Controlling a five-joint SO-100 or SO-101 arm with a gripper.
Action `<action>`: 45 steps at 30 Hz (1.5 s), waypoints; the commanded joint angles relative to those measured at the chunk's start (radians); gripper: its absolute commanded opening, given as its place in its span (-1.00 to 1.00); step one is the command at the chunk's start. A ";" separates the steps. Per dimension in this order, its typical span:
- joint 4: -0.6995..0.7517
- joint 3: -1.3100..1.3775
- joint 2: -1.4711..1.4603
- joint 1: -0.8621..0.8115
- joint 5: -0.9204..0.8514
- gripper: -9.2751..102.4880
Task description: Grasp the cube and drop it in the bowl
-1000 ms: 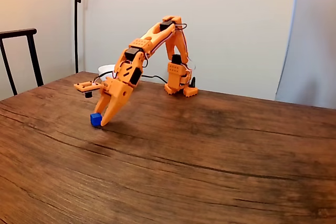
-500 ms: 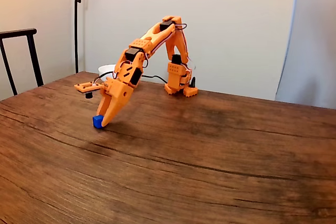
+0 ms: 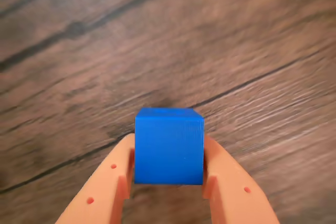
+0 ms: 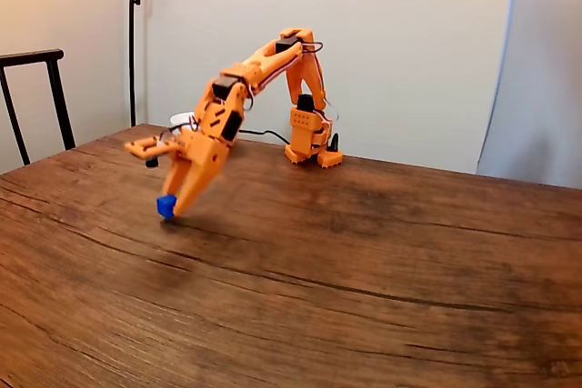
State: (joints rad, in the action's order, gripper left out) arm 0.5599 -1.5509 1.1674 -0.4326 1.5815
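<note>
Since half a second ago I see the gripper risen off the table, cube lifted with it. Both fingers clench the cube. Bowl sits behind the arm in the fixed view, partly hidden.

A dark wooden tabletop stands before a plain cream wall, with a black chair and lamp pole at left.

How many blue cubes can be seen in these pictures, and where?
1. The blue cube sits between the two orange fingers of the gripper, just above the wooden table, left of centre in the fixed view. The arm could hide others behind it.
</note>
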 commanded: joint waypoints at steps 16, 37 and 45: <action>0.693 0.577 0.029 -0.040 0.123 -0.66; 1.198 0.985 0.126 -0.281 0.304 -0.67; 1.198 0.736 0.350 -0.390 0.318 -0.67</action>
State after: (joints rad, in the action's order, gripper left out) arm 1.6997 -0.7731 1.4220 -0.7977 1.8945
